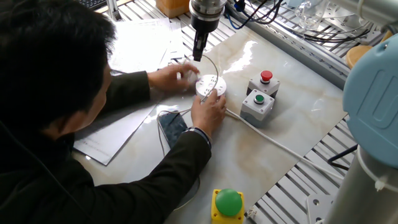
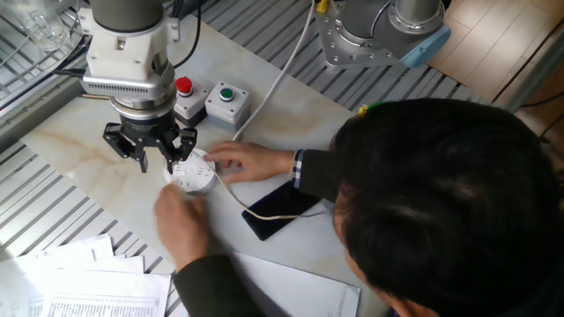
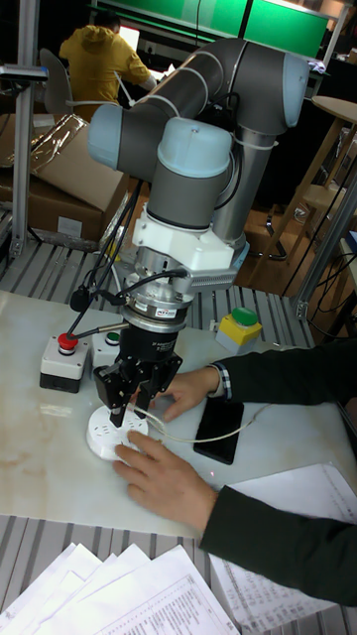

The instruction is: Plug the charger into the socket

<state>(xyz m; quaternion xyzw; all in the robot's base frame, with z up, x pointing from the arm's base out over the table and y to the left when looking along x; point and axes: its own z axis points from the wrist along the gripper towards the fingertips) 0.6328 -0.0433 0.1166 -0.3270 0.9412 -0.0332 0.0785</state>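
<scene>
Reading from the left in one fixed view, you see a person in a dark jacket leaning over the desk [image 1: 292,106], with loose printed papers [image 1: 140,40] lying beyond them. Both of the person's hands meet at the socket [image 1: 210,83]: one hand [image 1: 173,78] comes in from the paper side and is blurred, while the other hand [image 1: 209,112] rests against the socket's near edge. The charger cannot be made out clearly; something small and white sits at the blurred fingers just beside the socket, and you cannot tell whether its prongs are in the slots. A thin white cable [image 2: 264,215] runs toward the black smartphone [image 2: 280,208], which lies flat on the desk near the person's forearm.

The end effector [image 2: 150,157] hangs above and to one side of the socket, apart from it, its fingers spread and holding nothing; the tall fixed view makes it [image 3: 132,392] seem just over the white puck [image 3: 103,433].

Farther right stand two grey button boxes touching each other, one with a red button [image 1: 266,77], one with a green button [image 1: 259,98]. The socket's thick white cord [image 1: 280,145] runs past them across the desk. At the near edge sits a yellow box with a green dome button [image 1: 228,204].
</scene>
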